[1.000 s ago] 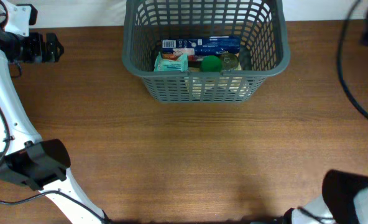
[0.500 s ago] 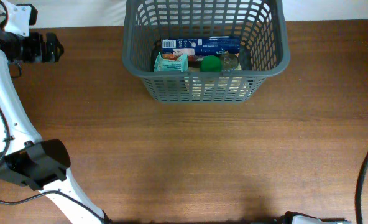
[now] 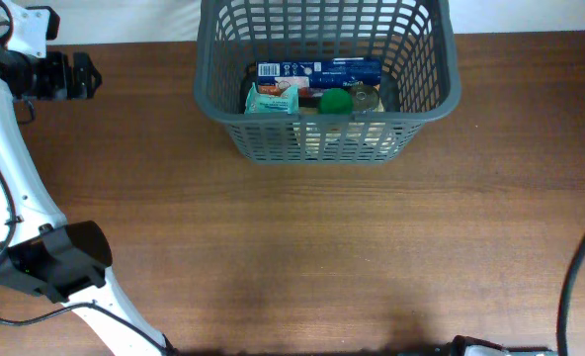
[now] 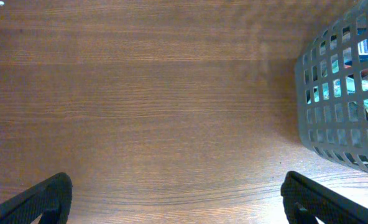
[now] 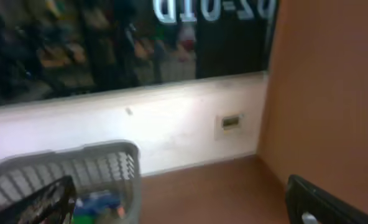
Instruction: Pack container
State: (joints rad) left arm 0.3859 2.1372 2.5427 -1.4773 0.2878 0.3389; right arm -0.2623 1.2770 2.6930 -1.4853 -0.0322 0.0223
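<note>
Seen from overhead, the grey lattice container (image 3: 322, 138) stands at the far middle of the tabletop (image 3: 322, 257). It holds a blue box (image 3: 344, 71) whose white label has print too small to read, a teal packet (image 3: 271, 99), a green lid (image 3: 336, 100) and a tin (image 3: 367, 96). The left tool (image 3: 79, 76) sits well to its left. In the left wrist view, that tool's fingers (image 4: 41, 199) are spread wide over the wood, with the container's wall at the right edge. In the right wrist view, the right tool (image 5: 184, 205) is likewise spread and the container sits lower left. Pale lettering (image 5: 212, 9) on the dark glass above is mirrored and cut off at the top.
</note>
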